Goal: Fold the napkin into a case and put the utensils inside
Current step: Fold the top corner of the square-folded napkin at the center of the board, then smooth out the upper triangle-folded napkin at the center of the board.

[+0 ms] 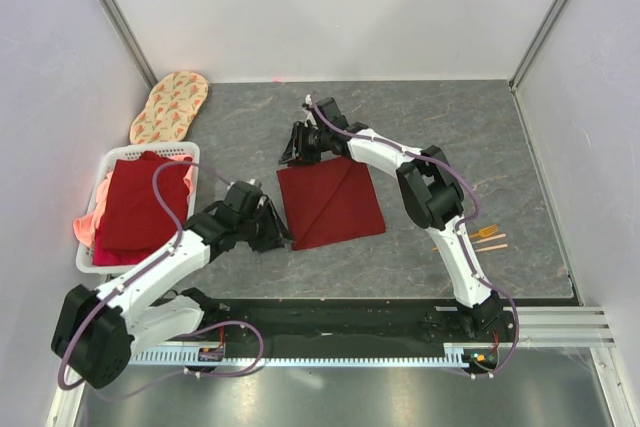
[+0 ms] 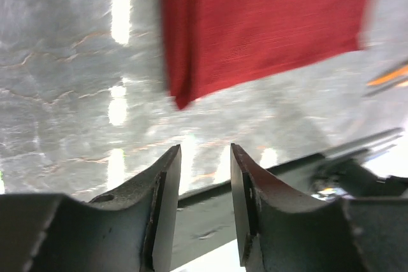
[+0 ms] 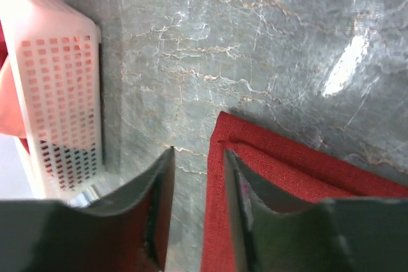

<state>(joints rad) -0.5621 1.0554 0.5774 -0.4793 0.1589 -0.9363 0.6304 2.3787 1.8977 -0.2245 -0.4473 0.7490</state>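
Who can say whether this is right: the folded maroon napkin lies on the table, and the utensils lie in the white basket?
The utensils lie on the table beside the right arm, not in the white basket; the top external view shows this. The rest holds.

The blurred napkin (image 2: 255, 23) runs off the top edge; the utensils (image 1: 490, 238) are too small to distinguish.
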